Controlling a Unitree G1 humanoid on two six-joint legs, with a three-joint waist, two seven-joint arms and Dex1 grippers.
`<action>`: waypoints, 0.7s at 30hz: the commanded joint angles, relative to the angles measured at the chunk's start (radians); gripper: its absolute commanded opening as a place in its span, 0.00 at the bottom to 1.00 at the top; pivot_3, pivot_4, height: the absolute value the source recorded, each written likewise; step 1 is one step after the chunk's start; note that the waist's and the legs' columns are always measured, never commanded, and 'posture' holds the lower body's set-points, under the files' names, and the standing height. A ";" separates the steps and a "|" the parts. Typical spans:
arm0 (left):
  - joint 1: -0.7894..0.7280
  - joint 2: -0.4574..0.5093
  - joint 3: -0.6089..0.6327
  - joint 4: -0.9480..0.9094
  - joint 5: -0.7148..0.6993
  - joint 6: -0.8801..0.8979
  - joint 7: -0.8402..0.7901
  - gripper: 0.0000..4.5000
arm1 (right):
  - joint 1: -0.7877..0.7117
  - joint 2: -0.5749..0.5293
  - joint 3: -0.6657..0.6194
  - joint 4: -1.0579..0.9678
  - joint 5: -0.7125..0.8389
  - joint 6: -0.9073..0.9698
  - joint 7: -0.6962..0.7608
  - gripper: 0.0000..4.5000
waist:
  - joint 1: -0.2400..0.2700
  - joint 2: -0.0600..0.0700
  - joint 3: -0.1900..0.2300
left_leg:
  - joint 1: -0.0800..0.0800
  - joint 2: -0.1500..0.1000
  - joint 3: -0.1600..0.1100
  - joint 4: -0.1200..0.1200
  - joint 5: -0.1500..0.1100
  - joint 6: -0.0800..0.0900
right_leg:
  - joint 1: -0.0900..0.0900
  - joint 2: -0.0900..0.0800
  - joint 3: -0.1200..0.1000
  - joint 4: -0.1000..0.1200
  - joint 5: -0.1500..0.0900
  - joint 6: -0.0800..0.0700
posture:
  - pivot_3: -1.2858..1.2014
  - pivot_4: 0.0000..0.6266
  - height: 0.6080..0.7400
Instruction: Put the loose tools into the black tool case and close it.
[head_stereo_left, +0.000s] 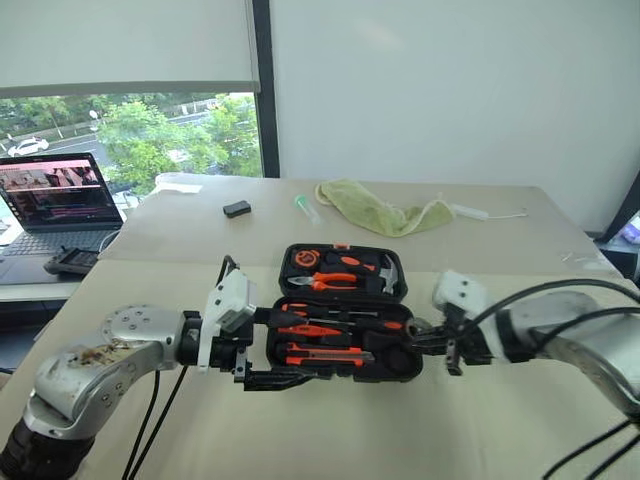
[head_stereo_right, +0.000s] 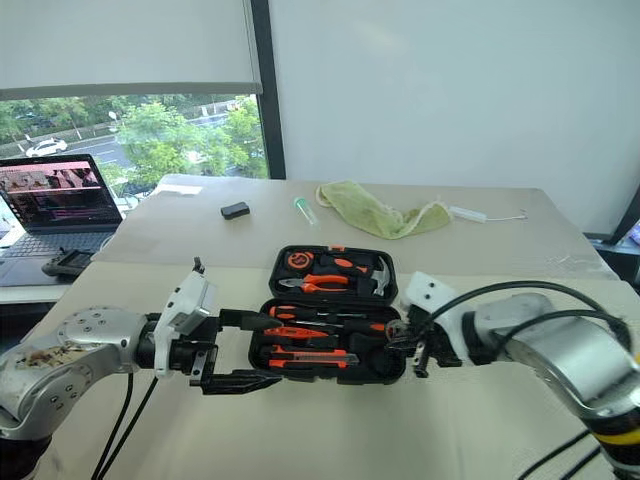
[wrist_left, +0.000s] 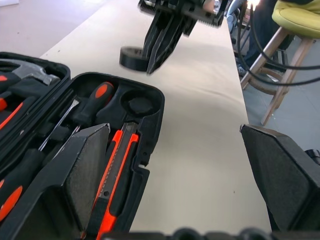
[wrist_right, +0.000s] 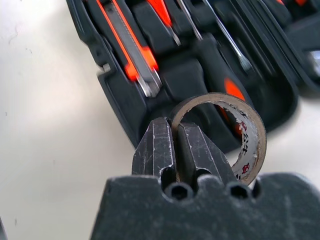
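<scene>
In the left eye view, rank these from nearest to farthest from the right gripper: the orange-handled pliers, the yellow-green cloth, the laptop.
From the right gripper, shut on the tape roll at the case's right end:
1. Orange-handled pliers, in the case's raised lid, up and to its left.
2. Yellow-green cloth, farther back on the table, behind the case.
3. Laptop, far across at the table's left edge.

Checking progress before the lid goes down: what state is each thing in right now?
black tool case: open, flat on the table.
tape roll: pinched by the wall, lifted beside the case.
round slot: empty.
utility knife: seated in its slot.
left hand: open, holding nothing.
right hand: shut on the roll.
laptop: open, screen lit.
</scene>
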 joint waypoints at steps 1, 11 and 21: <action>-0.017 0.006 0.004 -0.009 -0.003 -0.012 0.004 1.00 | -0.035 0.012 0.083 0.030 -0.074 -0.009 0.016 0.02 | 0.003 0.000 0.000 | -0.001 0.000 0.000 0.000 0.000 0.000 | -0.001 0.000 0.000 0.000 0.000 0.000 | 0.52 0.24 1.00; 0.022 0.021 0.038 -0.047 -0.023 -0.002 0.036 1.00 | -0.045 0.045 0.170 0.017 -0.127 0.001 0.063 0.02 | 0.000 0.000 0.000 | -0.002 0.000 0.000 0.000 0.002 -0.003 | -0.001 0.000 0.000 -0.001 0.000 0.000 | 0.52 0.24 1.00; 0.006 0.027 0.035 -0.043 -0.039 0.014 0.059 1.00 | -0.021 0.052 0.027 -0.026 -0.081 0.043 0.072 0.27 | 0.000 0.000 0.000 | -0.001 0.000 0.000 0.000 0.001 -0.002 | -0.001 0.000 -0.001 0.000 0.000 0.000 | 0.52 0.24 1.00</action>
